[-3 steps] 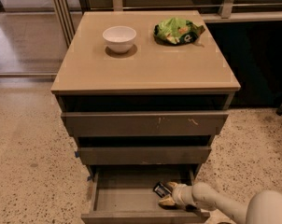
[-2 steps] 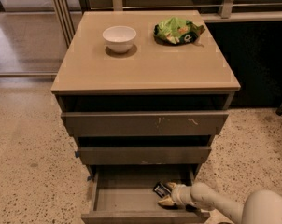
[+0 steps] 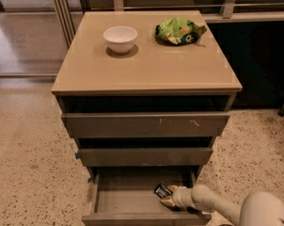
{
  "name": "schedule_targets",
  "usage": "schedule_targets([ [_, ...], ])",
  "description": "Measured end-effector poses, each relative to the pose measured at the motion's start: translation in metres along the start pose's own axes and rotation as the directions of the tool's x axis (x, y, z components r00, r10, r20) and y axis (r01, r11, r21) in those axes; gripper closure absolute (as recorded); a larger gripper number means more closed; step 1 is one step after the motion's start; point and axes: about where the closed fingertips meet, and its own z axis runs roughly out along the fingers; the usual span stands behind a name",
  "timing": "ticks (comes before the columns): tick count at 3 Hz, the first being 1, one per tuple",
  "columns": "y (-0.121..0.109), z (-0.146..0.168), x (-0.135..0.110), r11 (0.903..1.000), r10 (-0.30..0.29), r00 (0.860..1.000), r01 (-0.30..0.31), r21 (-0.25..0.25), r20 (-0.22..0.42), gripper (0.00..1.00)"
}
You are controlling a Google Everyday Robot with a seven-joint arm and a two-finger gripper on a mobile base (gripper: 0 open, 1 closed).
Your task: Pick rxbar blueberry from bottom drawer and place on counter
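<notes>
Unmoved, the gripper [image 3: 168, 202] meets the rxbar blueberry [image 3: 162, 190] in the bottom drawer [image 3: 125, 200], below the front-right corner of the counter [image 3: 146, 67]; grasp unclear, no lift yet.

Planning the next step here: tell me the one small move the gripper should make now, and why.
Probably ease the gripper slightly deeper onto the rxbar blueberry. The gripper sits low in the open bottom drawer, at its right front, and the bar lies on the drawer floor at its fingertips, just to the left; whether it is held cannot be seen, and it is not yet on the counter.
</notes>
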Motion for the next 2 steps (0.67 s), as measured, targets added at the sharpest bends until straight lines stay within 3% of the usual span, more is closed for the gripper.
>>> schedule_targets([
  [1,0.0,0.0,0.0,1.0,0.0,1.0,0.0,0.0,0.0,0.76],
  [2,0.012,-0.016,-0.02,0.9994,-0.036,0.999,0.035,0.002,0.029,1.0],
])
